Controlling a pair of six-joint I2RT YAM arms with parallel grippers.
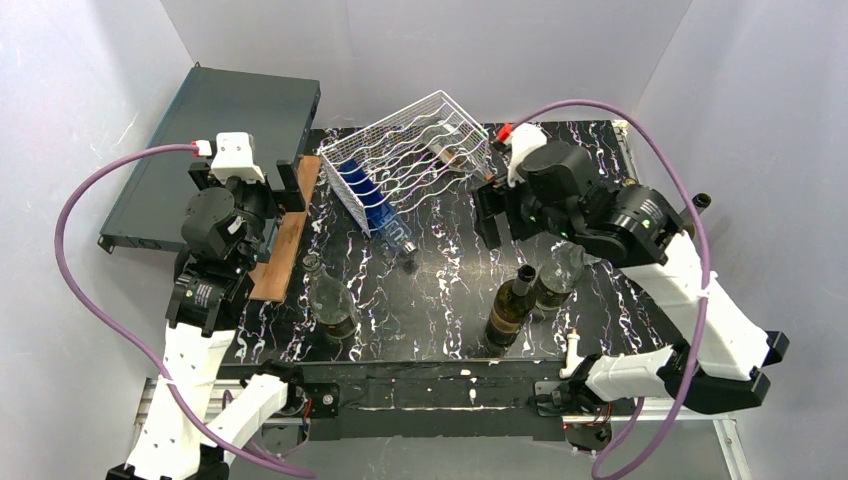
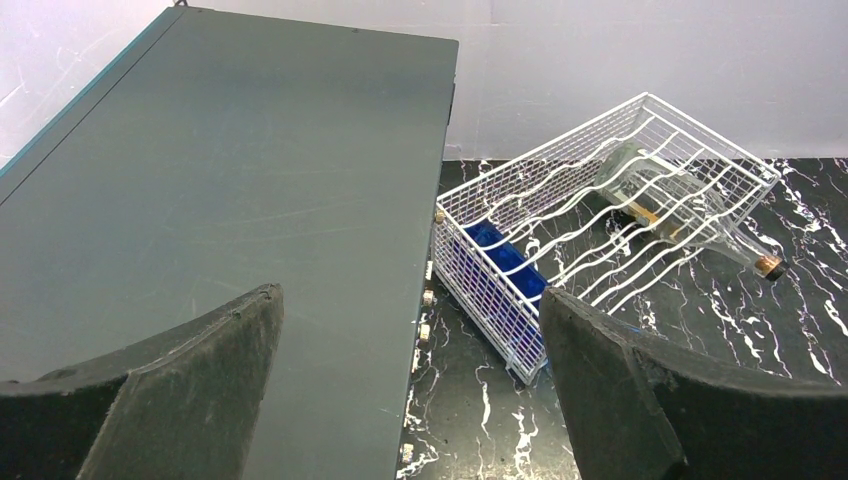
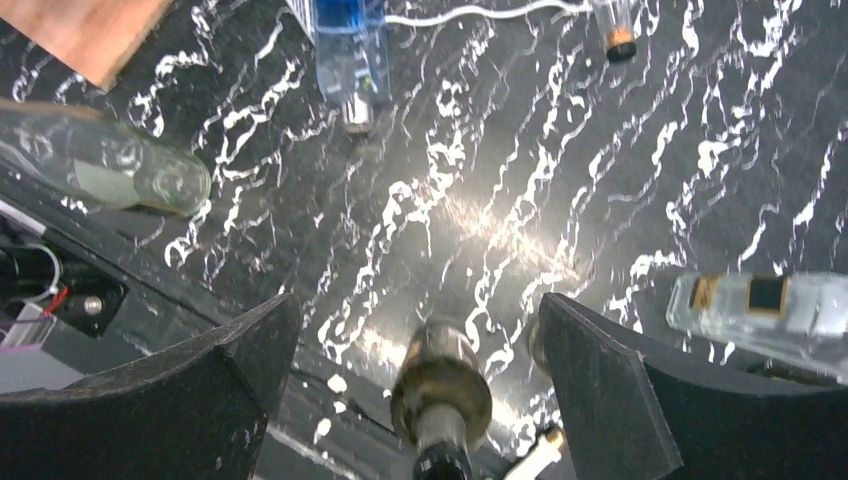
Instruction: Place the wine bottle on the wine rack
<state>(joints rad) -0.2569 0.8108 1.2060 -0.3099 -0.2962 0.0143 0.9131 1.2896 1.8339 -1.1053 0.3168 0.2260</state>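
The white wire wine rack lies tilted at the back of the black marbled table and also shows in the left wrist view. It holds a blue bottle and a clear bottle. A brown wine bottle stands upright near the front. In the right wrist view it is below and between the fingers, untouched. My right gripper is open and empty above the table. My left gripper is open and empty left of the rack.
A flat dark grey box lies at the back left, with a wooden board beside it. A clear bottle stands front left. Another bottle stands next to the brown one. The blue bottle's neck sticks out of the rack.
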